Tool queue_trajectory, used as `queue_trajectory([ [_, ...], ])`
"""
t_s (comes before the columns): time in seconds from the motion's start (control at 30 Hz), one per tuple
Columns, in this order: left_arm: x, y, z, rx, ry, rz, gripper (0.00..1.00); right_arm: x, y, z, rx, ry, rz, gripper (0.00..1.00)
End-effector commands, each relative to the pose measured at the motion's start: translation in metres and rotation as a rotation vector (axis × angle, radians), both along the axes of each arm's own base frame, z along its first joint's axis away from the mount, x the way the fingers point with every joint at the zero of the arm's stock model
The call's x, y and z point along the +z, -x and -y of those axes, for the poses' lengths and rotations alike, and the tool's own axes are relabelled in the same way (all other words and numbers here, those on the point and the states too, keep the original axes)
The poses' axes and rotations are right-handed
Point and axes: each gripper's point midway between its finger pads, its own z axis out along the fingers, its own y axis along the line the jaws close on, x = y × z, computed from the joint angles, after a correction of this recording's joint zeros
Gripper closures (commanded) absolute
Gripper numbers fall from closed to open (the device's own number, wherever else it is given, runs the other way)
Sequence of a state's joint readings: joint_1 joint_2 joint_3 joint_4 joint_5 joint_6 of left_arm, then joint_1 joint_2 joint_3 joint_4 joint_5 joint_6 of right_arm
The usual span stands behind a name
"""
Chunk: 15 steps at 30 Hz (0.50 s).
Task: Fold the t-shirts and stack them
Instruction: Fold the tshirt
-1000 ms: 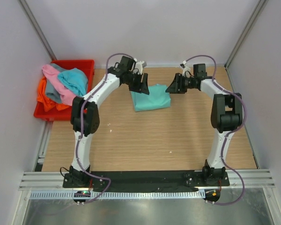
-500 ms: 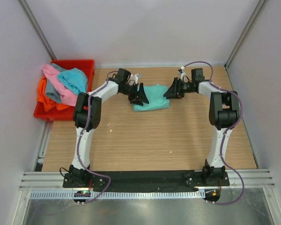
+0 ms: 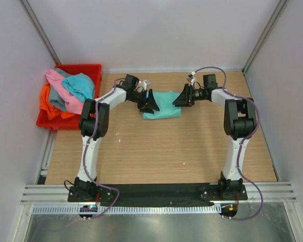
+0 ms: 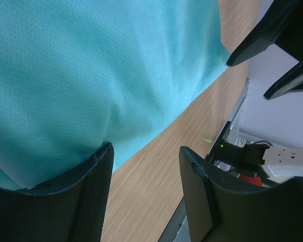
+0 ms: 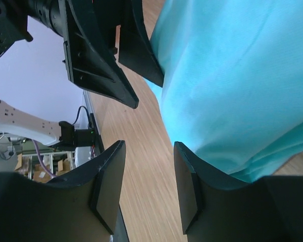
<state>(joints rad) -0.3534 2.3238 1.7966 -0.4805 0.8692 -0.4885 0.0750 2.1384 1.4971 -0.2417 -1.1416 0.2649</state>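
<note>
The mint green t-shirt (image 3: 163, 106) lies folded on the wooden table at the back centre. My left gripper (image 3: 150, 103) sits low at its left edge, and my right gripper (image 3: 180, 98) at its right edge. In the left wrist view the gripper (image 4: 146, 151) is open with the shirt's edge and bare wood between its fingers, and the shirt (image 4: 91, 75) lies just beside one finger (image 4: 86, 191). The right wrist view shows that gripper (image 5: 149, 146) open too, over wood, with the shirt (image 5: 232, 85) against one finger (image 5: 189, 186). Pink (image 3: 60, 91), turquoise (image 3: 81, 85), orange (image 3: 50, 108) and grey t-shirts are piled in the bin.
A red plastic bin (image 3: 81, 68) stands at the table's back left corner, holding the other shirts. Pale walls close in on the left, back and right. The black base rail (image 3: 156, 190) runs along the near edge.
The left gripper has come down and the right one has moved inward, to the two sides of the mint green shirt. The shirt stays folded on the table.
</note>
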Motion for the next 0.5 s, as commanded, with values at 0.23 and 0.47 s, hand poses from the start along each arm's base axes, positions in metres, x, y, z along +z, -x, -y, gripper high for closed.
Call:
queue_trajectory([
  [0.23, 0.013, 0.003, 0.006, -0.029, 0.064, 0.017, 0.45, -0.018, 0.019, -0.023, 0.074, -0.019, -0.053, 0.51],
  [0.47, 0.01, -0.001, -0.008, 0.003, 0.065, 0.004, 0.46, -0.062, 0.023, -0.016, 0.08, 0.069, -0.119, 0.52],
])
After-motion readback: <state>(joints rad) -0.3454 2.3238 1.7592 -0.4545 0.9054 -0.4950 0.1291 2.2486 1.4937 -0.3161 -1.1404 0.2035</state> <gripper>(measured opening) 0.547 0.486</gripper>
